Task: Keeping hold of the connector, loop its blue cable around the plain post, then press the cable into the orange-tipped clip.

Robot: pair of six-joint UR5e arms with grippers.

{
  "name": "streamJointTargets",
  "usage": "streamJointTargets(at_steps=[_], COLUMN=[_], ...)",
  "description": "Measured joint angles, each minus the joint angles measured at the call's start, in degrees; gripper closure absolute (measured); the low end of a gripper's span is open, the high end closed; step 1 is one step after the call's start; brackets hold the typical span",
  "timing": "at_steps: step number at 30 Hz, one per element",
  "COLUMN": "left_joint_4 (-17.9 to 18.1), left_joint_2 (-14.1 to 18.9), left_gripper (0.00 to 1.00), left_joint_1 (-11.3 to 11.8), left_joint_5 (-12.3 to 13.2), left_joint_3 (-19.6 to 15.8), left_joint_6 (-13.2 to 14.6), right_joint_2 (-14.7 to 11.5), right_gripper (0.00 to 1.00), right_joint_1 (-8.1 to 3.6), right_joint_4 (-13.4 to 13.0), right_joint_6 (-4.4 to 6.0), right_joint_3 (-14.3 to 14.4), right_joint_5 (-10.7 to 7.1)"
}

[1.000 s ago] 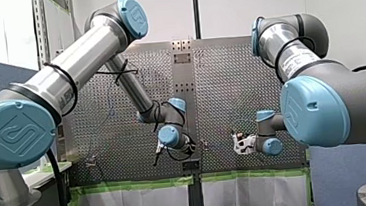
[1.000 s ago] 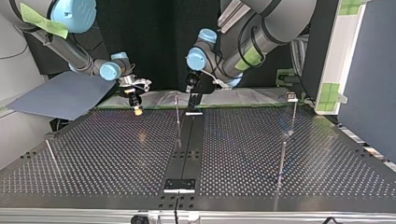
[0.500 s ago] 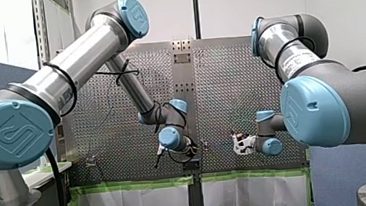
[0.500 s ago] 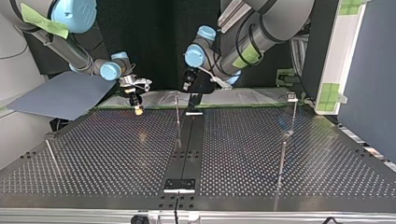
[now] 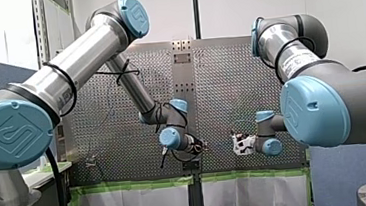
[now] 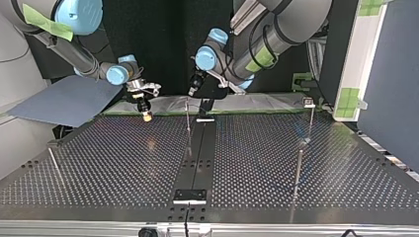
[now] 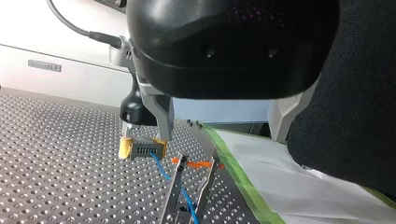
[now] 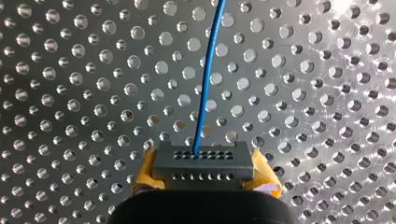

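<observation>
- Your right gripper (image 8: pixel 208 179): pads clamped on connector (image 8: pixel 205 163), so blue cable (image 8: pixel 208 74) trails free for looping.
- Your left gripper (image 7: pixel 219 137): spread wide, empty, near orange-tipped clip (image 7: pixel 196 164), probably for pressing.

The left arm (image 5: pixel 91 56) comes in from the front view's left, elbow raised, wrist dropped low near the middle; the left gripper (image 7: pixel 219 135) tilts, its fingers spread wide; the right arm (image 5: pixel 286 48) folds inward; the right gripper (image 6: pixel 144 109) points down, yellow pads (image 8: pixel 144 175) clamped on the connector (image 8: pixel 204 161).
</observation>
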Motion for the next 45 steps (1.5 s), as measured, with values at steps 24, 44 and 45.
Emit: streamJointTargets(at_steps=[24, 44, 45], left_joint_4=[0.53, 0.22, 0.16], left_joint_2=[0.00, 0.00, 0.00], left_gripper=[0.00, 0.00, 0.00], left_joint_1=[0.01, -0.02, -0.01], left_joint_5=[0.13, -0.24, -0.31], left_joint_3=[-0.01, -0.06, -0.05], left_joint_6=[-2.62, -3.63, -3.74], right_joint_2=[0.23, 0.32, 0.32], right_gripper=[1.00, 1.00, 1.00], right_joint_1=[0.09, 0.25, 0.25], right_joint_4=[-0.21, -0.05, -0.05], right_joint_6=[0.30, 0.27, 0.27], right_joint_3=[-0.01, 0.00, 0.00], right_joint_5=[-0.61, -0.62, -0.62])
